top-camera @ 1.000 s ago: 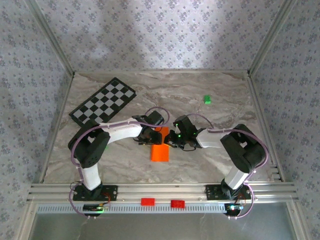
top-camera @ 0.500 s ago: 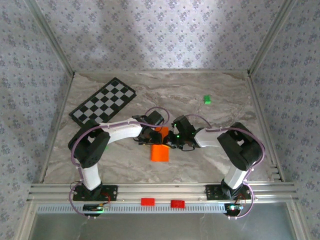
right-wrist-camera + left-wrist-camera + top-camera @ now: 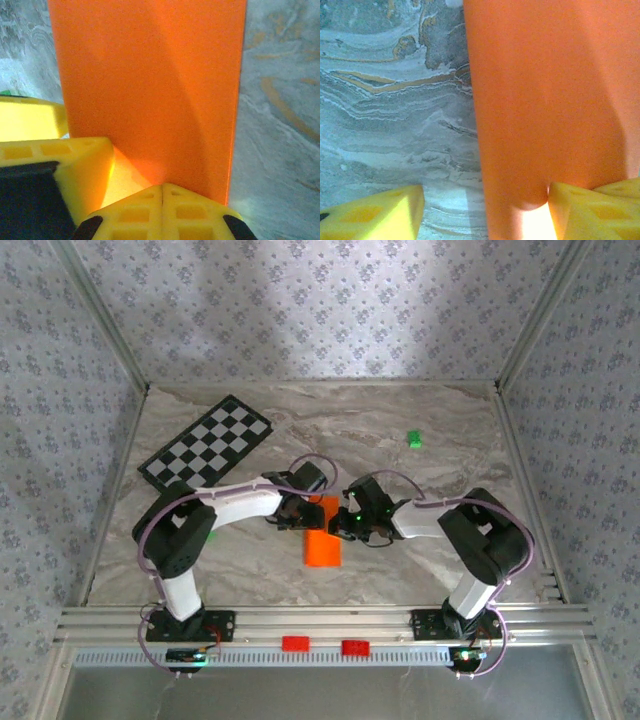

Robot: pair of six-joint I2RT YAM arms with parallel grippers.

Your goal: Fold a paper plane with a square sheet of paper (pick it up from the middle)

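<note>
The orange paper (image 3: pixel 322 545), folded narrow, lies mid-tabletop (image 3: pixel 450 430), its long axis running away from the bases; left claw (image 3: pixel 485 202) spread astride its left edge, right claw (image 3: pixel 163 192) pressed together over its right side

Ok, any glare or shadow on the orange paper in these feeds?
Left wrist: a soft shadow falls across the orange paper, and a washed-out glow sits at its near edge beside the soft-focus yellow fingers. Right wrist: a diagonal shadow crosses the paper, with a similar glow by the shut right end effector. Top external: even light, no glare.
</note>
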